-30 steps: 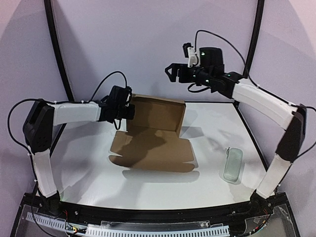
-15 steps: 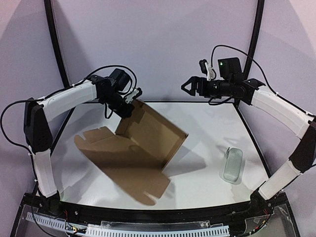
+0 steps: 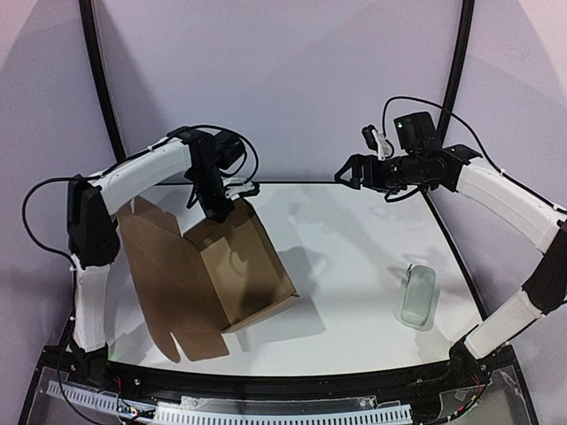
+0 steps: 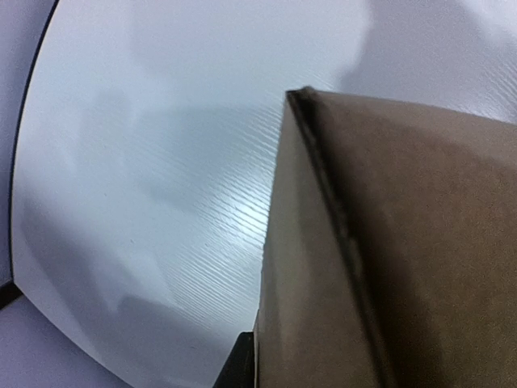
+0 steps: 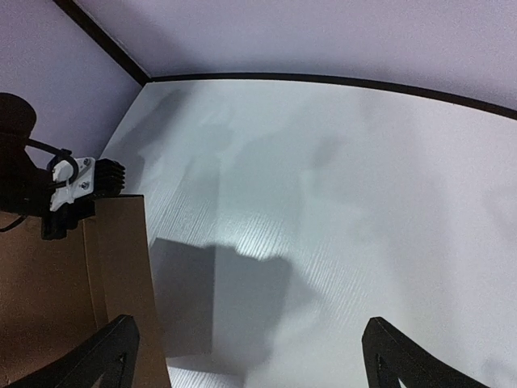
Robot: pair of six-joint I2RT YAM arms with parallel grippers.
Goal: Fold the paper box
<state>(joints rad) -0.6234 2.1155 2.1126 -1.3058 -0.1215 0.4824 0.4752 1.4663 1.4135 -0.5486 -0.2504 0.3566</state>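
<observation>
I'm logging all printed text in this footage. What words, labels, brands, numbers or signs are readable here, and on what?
No readable text in any view.
Box: plain brown cardboard, no print on the faces shown.
Case: no label visible; too small to rule out fine print.
Right arm: only a green light, no lettering readable.

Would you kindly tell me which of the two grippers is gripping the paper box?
The left gripper: it clamps the upper edge of the paper box, while the right gripper hangs open in the air, apart from it.
</observation>
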